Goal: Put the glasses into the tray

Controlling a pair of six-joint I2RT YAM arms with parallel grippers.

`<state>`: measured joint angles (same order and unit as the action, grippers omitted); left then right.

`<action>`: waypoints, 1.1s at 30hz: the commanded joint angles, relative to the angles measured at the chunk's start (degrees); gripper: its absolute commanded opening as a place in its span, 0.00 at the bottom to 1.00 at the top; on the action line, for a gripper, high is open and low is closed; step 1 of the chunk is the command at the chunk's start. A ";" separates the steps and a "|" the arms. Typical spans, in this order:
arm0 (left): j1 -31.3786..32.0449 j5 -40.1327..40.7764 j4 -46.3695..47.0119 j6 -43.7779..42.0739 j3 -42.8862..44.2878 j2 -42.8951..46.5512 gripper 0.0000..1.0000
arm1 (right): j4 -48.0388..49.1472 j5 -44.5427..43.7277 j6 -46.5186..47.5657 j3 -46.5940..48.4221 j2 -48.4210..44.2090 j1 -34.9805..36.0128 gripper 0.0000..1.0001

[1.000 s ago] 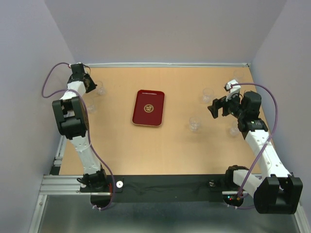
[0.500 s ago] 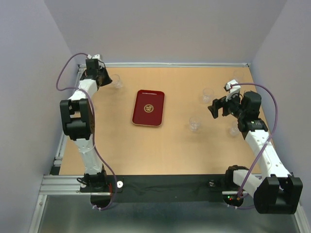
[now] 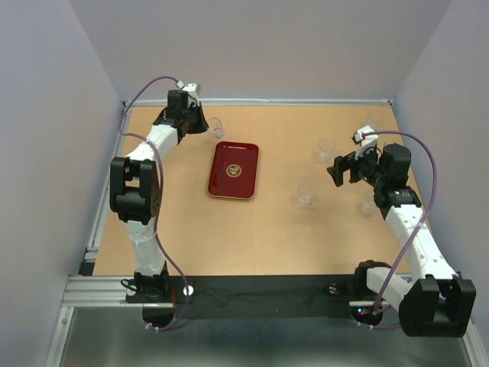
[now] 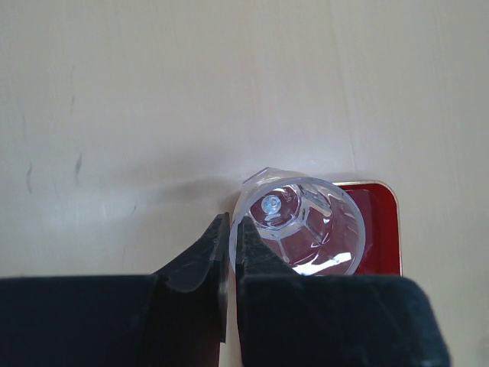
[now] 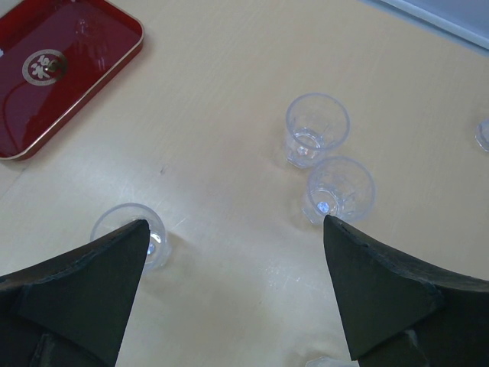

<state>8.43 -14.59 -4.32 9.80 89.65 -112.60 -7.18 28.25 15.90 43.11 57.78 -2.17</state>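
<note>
Left claw brings one glass to the tray, right claw waits open.

On the table [image 3: 267,237] the tray [image 3: 233,170] lies at centre of the top view, with no glass on it, its long axis running from top to bottom of the frame with a small lean. The left claw [image 4: 231,229] is closed on the thin wall of the held glass [image 4: 302,225], just above the tray's upper left corner. The right claw [image 5: 235,229] is spread wide over the other glasses [image 5: 317,126] at the right of the frame. The held glass seems tilted, its base pointing to the upper left of the wrist view and its mouth toward the camera. I judge this pinch is weak: the glass may slip, or, if released while tilted or on the pale rim, fall over and roll.
</note>
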 commanded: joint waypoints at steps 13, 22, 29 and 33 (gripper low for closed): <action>5.19 2.02 -1.83 -5.32 0.88 -0.87 0.00 | 1.12 -0.83 1.24 -0.40 -0.39 0.07 1.00; 6.69 4.83 -2.80 -6.55 0.00 -1.84 0.00 | 1.12 -1.00 1.33 -0.40 -0.30 0.07 1.00; 7.48 6.59 -3.24 -7.17 -0.09 -2.45 0.00 | 1.12 -0.92 1.33 -0.40 -0.21 0.07 1.00; 8.01 8.26 -3.86 -7.25 0.53 -3.16 0.02 | 1.12 -1.18 1.41 -0.40 -0.21 0.07 1.00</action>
<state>15.70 -8.16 -8.05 3.51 89.62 -116.11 -7.27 27.55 16.40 43.11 57.78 -2.17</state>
